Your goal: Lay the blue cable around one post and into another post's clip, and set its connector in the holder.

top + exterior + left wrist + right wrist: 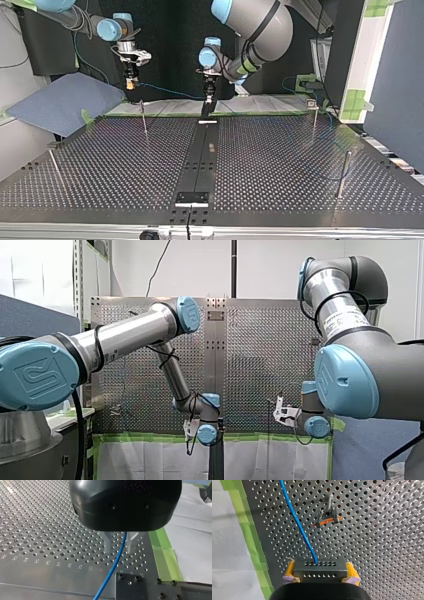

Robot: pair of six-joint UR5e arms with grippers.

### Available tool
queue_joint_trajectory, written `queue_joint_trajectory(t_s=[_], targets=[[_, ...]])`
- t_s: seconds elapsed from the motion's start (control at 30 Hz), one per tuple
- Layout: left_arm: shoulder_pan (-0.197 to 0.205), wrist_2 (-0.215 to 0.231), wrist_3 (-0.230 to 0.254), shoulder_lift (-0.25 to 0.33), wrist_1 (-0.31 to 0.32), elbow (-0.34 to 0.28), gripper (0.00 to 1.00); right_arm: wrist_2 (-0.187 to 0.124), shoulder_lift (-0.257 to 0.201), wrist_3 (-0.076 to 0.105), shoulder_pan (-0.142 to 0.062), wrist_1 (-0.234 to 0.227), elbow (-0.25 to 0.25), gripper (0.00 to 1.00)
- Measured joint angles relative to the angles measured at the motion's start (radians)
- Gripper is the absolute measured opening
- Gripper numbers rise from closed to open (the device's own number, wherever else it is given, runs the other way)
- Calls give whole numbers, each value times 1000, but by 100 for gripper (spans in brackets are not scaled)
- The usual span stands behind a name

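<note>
— Two grippers on one cable, is that it? Where are you in the job?

— Early in the routing, I judge. My right gripper (320, 576) has the connector (319, 566). The blue cable (112, 565) leaves it and hangs in the air across to my left gripper (119, 551). From the camera across the table, both ride above the table (100, 165) at its far edge. Nothing at this end lies round a post or in a clip.

— How tight is the right one?

— Closed on the block. A yellow pad (290, 570) presses each side of it, and the cable comes out of the face pointing away from the wrist.

— And the left?

— Its metal fingers (108, 543) stand a little apart, with the cable running down through the gap. I see no pinch, so I call it a loose guide, not a grasp.

— What comes next?

— A post (328, 501) with an orange-marked clip (327, 521) stands ahead of the right gripper. The cable passes just beside it, not in it. I reckon the line must go low and be drawn sideways into that clip. After that the connector wants its holder, which I cannot pick out for sure from here.
</note>
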Motion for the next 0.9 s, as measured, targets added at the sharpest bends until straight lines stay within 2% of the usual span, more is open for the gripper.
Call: queue_joint_trajectory(t_s=[0.07, 0.17, 0.57, 0.67, 0.9], targets=[[0, 5, -4, 0, 0, 0, 5, 0, 0, -1, 0, 1, -1, 0], [0, 8, -9, 0, 0, 0, 3, 1, 0, -3, 0, 2, -1, 0], [-1, 21, -17, 0, -1, 0, 3, 6, 0, -5, -1, 5, -1, 0], [-8, 22, -17, 0, 0, 0, 3, 16, 0, -5, -4, 10, -1, 0], [-40, 22, -10, 2, 0, 0, 3, 69, 0, -8, -19, 29, -2, 0]])
